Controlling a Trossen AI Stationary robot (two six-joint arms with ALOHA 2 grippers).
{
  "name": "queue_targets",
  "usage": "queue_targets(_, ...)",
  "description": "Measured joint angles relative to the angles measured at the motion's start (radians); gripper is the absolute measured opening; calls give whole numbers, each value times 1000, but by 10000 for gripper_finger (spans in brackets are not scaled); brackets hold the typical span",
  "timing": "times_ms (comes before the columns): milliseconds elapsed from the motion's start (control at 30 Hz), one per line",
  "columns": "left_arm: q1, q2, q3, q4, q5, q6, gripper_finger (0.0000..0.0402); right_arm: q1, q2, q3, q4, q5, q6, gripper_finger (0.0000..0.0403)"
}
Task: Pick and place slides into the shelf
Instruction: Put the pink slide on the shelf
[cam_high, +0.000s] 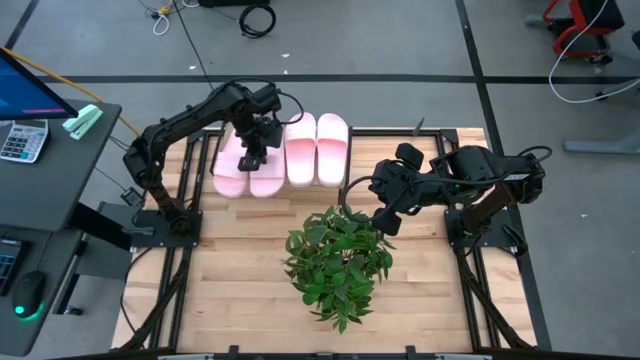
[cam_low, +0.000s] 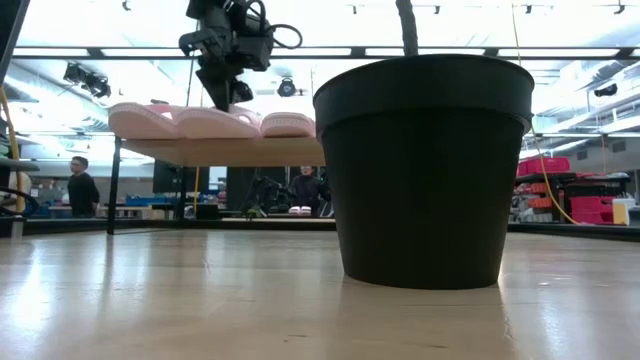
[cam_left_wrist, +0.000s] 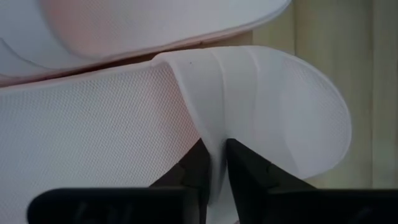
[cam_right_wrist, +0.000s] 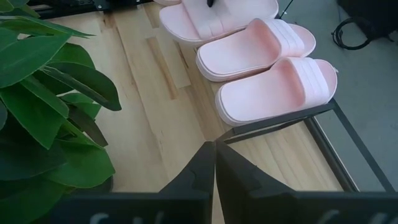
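Several pale pink slides lie side by side, soles down, on the shelf (cam_low: 230, 151) at the table's far edge. My left gripper (cam_high: 253, 158) comes down from above onto the second slide from the left (cam_high: 266, 178) and is shut on its strap. The two slides on the right (cam_high: 301, 150) (cam_high: 333, 148) lie free. My right gripper (cam_right_wrist: 214, 163) hangs shut and empty above the table, to the right of the potted plant, some way in front of the shelf's black frame (cam_right_wrist: 280, 123). My left gripper pinches the edge of the slide's wide strap (cam_left_wrist: 214, 127) between its two fingers (cam_left_wrist: 245, 177). The fingers come from above, pointing steeply down, one inside the strap and one outside. The slide lies flat on the shelf next to its neighbour (cam_left_wrist: 124, 25).
A potted plant (cam_high: 335, 260) in a black pot (cam_low: 425, 170) stands in the middle of the slatted table, between the arms. A desk with a calculator (cam_high: 22, 140) stands off the table's left side. People show in the room beyond (cam_low: 80, 190).
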Motion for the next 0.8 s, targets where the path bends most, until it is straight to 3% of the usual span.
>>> queue_targets(433, 0, 0, 0, 2, -42, -50, 80, 0, 0, 0, 0, 0, -1, 20)
queue_targets(800, 0, 0, 0, 23, -54, -52, 122, 0, 0, 0, 0, 0, -2, 20)
